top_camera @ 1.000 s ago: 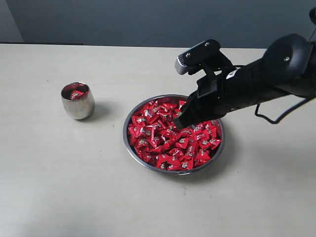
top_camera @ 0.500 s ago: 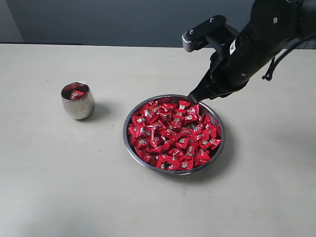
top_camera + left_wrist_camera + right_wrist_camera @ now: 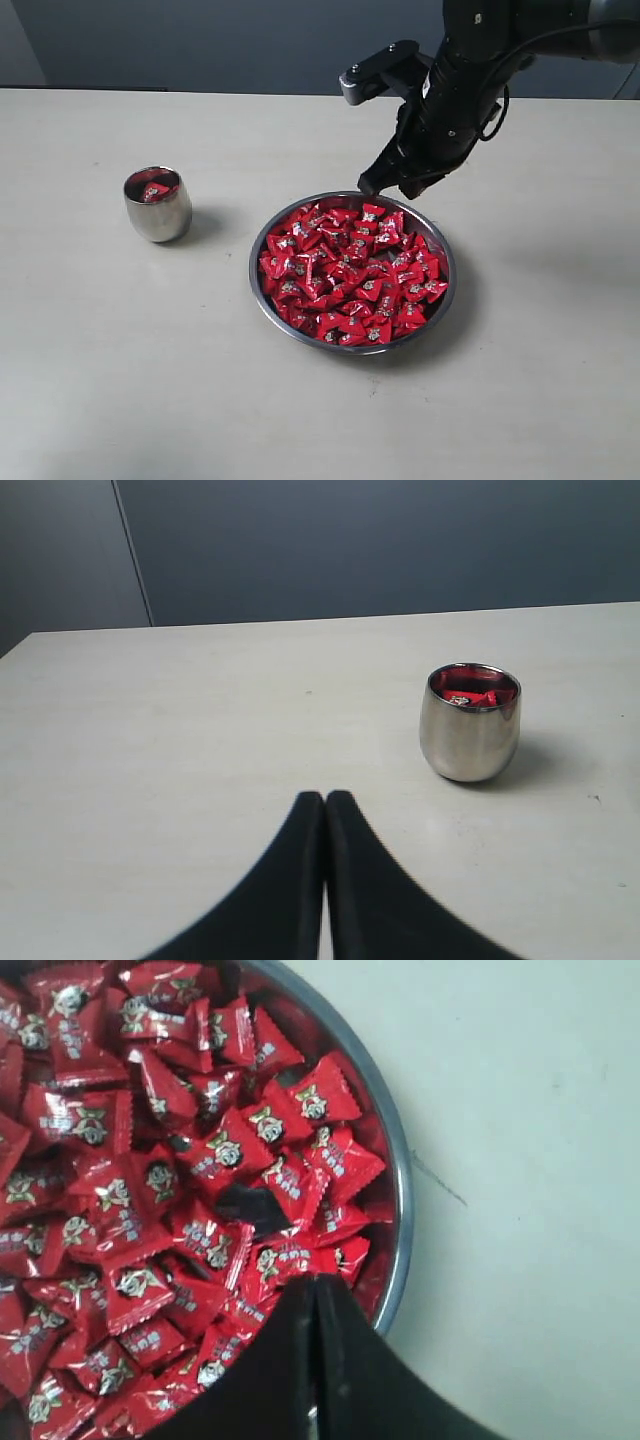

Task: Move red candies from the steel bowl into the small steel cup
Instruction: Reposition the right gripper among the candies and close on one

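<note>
A pale beige table (image 3: 120, 380) with a matte top carries one thin dark scratch (image 3: 440, 1178). Behind its far edge stands a dark grey-blue wall (image 3: 200, 40), crossed by a vertical seam (image 3: 130, 555).

White Chinese characters and a cartoon face on red candies (image 3: 225, 1150)

Right claw (image 3: 385, 188) moved across red candies (image 3: 350, 272), now over steel bowl (image 3: 253, 276) far rim.
</note>
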`<state>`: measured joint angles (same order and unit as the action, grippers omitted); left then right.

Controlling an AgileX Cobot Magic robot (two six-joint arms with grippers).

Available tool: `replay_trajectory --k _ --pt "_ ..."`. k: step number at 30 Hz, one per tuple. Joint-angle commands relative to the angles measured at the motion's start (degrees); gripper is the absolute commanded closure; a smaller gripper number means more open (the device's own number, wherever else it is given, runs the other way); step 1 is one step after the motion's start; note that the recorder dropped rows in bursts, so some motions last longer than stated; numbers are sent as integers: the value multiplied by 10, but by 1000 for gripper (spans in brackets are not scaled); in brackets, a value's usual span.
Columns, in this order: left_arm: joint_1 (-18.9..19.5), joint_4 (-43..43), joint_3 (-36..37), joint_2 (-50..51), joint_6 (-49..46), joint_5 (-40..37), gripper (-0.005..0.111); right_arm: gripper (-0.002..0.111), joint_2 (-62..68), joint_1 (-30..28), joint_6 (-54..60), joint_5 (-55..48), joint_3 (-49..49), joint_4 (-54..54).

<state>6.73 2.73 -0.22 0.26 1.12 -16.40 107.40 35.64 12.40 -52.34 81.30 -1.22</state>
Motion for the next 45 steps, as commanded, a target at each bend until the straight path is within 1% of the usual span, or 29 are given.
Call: replay_trajectory --k 1,4,8,13,19,20,21,23,24,25,27,28,30,31,34,36,42,45 --pt "0 -4 2 -3 1 1 106 109 10 -3 -2 15 19 -1" --pt "0 -4 2 -3 1 1 106 109 17 -9 -3 41 19 12" --pt "0 -4 2 -3 1 1 106 109 39 -24 -3 51 19 31" --pt "0 -4 2 -3 1 1 106 109 81 -30 -1 62 19 2" --pt "0 -4 2 -3 1 1 106 109 84 -30 11 67 19 -8" --pt "0 -4 2 -3 1 1 106 104 84 -30 11 67 19 -7" --pt "0 -4 2 -3 1 1 106 97 84 -30 11 67 19 -4" --pt "0 -4 2 -3 1 1 106 75 84 -30 13 66 19 -2" --pt "0 -4 2 -3 1 1 106 67 84 -30 13 62 19 -2" --pt "0 -4 2 -3 1 1 106 62 86 -30 13 62 19 4" --pt "0 -4 2 -3 1 1 106 63 91 -30 13 67 19 21" --pt "0 -4 2 -3 1 1 106 65 95 -30 13 70 19 34" --pt "0 -4 2 -3 1 1 106 72 101 -30 13 72 19 51" --pt "0 -4 2 -3 1 1 106 77 107 -30 13 75 19 55" --pt "0 -4 2 -3 1 1 106 85 119 -30 13 78 19 66" --pt "0 -4 2 -3 1 1 106 84 122 -30 13 79 19 69" --pt "0 -4 2 -3 1 1 106 72 122 -30 13 67 19 81" --pt "0 -4 2 -3 1 1 106 73 122 -30 13 67 19 82"
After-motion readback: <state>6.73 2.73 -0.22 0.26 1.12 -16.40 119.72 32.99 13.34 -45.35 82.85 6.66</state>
